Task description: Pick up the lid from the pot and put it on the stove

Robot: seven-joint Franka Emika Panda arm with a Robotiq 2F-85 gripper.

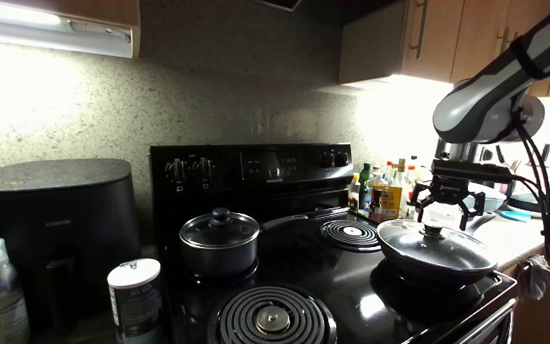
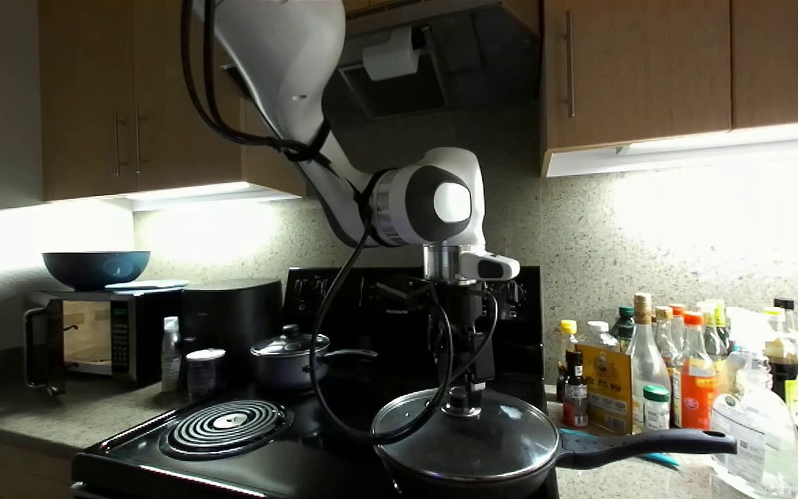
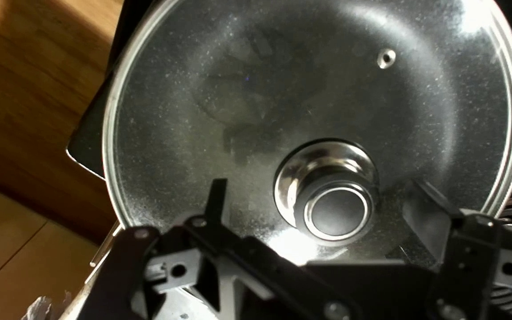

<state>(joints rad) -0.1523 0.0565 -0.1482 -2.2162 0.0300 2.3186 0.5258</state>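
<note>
The large glass lid (image 1: 463, 248) with a metal rim and dark knob sits on the wide dark pot (image 1: 432, 276), at the front corner of the black stove (image 1: 318, 272). Both exterior views show the lid (image 2: 510, 443) and the pot (image 2: 472, 486). The gripper (image 1: 441, 222) is open and points down just over the lid's knob. In the wrist view the lid (image 3: 256, 102) fills most of the picture, and the knob lies between the spread fingers of the gripper (image 3: 318, 191), with gaps on both sides. Nothing is held. In an exterior view the gripper (image 2: 476, 382) partly hides behind its cables.
A black saucepan (image 1: 220, 255) with its own small lid stands on a rear burner. Bare coil burners show at front (image 1: 272, 320) and back (image 1: 351, 231). The pot's long handle (image 2: 648, 443) reaches over the counter toward bottles (image 2: 693, 381). A salt can (image 1: 136, 306) stands beside the stove.
</note>
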